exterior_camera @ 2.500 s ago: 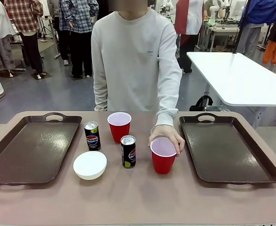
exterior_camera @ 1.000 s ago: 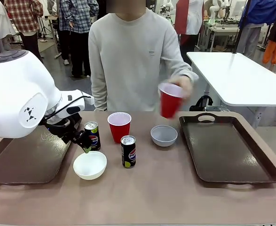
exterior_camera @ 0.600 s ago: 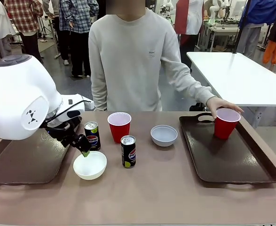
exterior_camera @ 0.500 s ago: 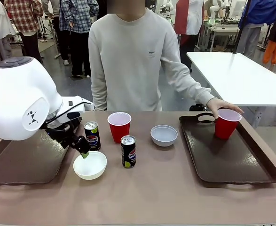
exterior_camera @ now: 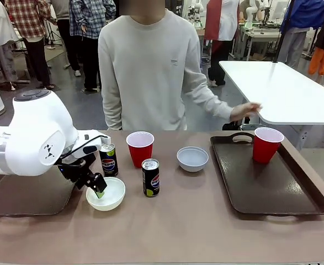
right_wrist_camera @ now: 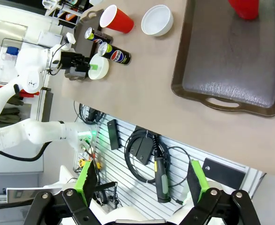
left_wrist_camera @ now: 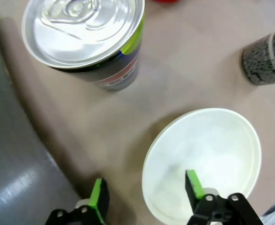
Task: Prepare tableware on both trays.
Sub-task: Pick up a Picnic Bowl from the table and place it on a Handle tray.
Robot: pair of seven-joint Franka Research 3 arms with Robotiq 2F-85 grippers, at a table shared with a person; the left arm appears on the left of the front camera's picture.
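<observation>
Left gripper (exterior_camera: 99, 191) (left_wrist_camera: 146, 192): fingers partly open and closing, astride the near rim of the white bowl (exterior_camera: 113, 200) (left_wrist_camera: 212, 145). One green pad (left_wrist_camera: 194, 184) sits inside the bowl, the other pad (left_wrist_camera: 99, 200) outside over the bare table. Neither pad is pressed on the rim; nothing is gripped.

Right gripper (right_wrist_camera: 142, 182): fingers wide apart and empty, high above the table edge.

Table (exterior_camera: 178, 232): matte beige-brown top.

Right tray (exterior_camera: 266, 185) (right_wrist_camera: 221, 70): dark brown glossy plastic, rectangular, raised rim, cut-out handles. One red cup (exterior_camera: 267, 144) (right_wrist_camera: 244, 8) stands upright in its far corner.

Left tray (exterior_camera: 18, 196) (left_wrist_camera: 15, 164): same make, largely covered by the white left arm.

White bowl: smooth, round, shallow, on the table just beside the left tray.

Greyish-white bowl (exterior_camera: 192, 158) (right_wrist_camera: 157, 20): round, on the table between the middle group and the right tray.

Second red cup (exterior_camera: 139, 148) (right_wrist_camera: 115, 18): tapered plastic, white inside, upright on the table at the far middle.

Two dark cans, silver lids, upright. One can (exterior_camera: 108, 159) (left_wrist_camera: 88, 37) stands just behind the white bowl, near the gripper. The other can (exterior_camera: 150, 177) (left_wrist_camera: 266, 56) stands just to the bowl's right.

The person's hand (exterior_camera: 244, 110) is raised beyond the right tray, holding nothing.
</observation>
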